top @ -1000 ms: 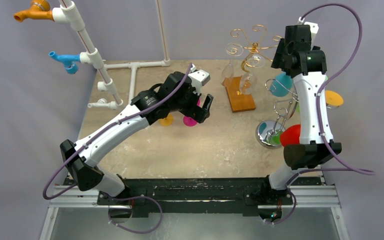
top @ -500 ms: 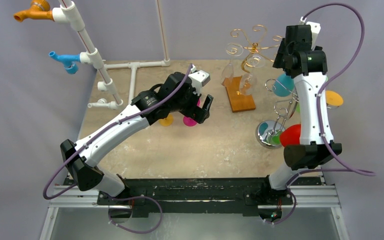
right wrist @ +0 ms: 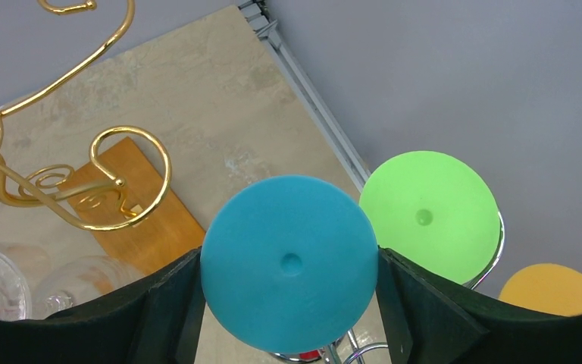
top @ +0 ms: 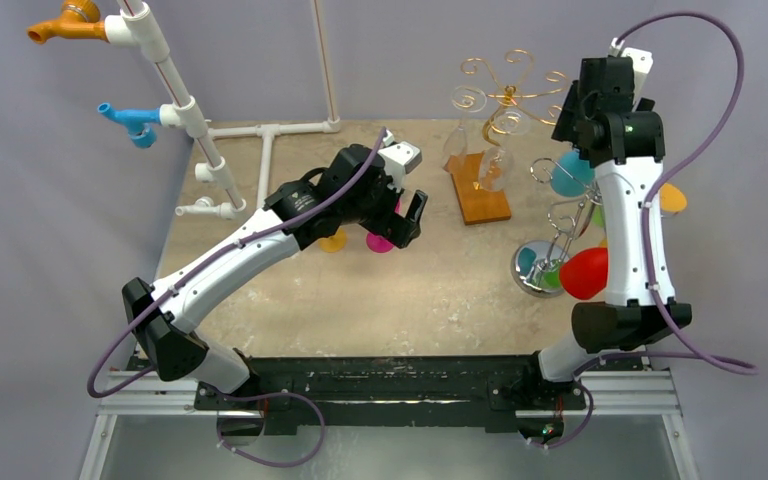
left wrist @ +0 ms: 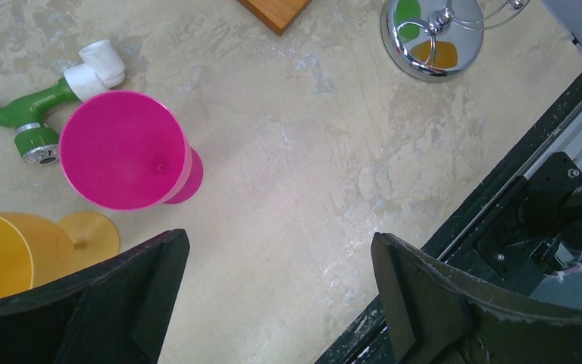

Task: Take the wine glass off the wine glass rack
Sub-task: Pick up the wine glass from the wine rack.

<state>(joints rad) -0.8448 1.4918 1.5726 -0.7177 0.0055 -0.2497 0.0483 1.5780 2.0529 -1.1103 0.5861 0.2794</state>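
Note:
The blue wine glass [right wrist: 288,227] hangs upside down, and its round foot fills the gap between my right gripper's [right wrist: 289,262] fingers, which are shut on the foot's edge. In the top view the blue wine glass [top: 566,174] sits at the upper left arm of the chrome wine glass rack [top: 552,215]; whether it still touches the wire is hidden. A green glass [right wrist: 428,216], an orange one [right wrist: 553,292] and a red one [top: 582,272] also hang there. My left gripper [left wrist: 280,258] hovers open over the table, holding nothing.
A pink glass [left wrist: 125,148] and a yellow glass [left wrist: 15,254] stand beside the left fingers, next to a green pipe fitting [left wrist: 38,106]. A gold wire rack on a wooden base [top: 480,195] holds clear glasses. White PVC piping [top: 180,110] rises at the back left.
My right arm has shifted a little to the right and toward the front, carrying the blue wine glass with it. The left arm has not moved.

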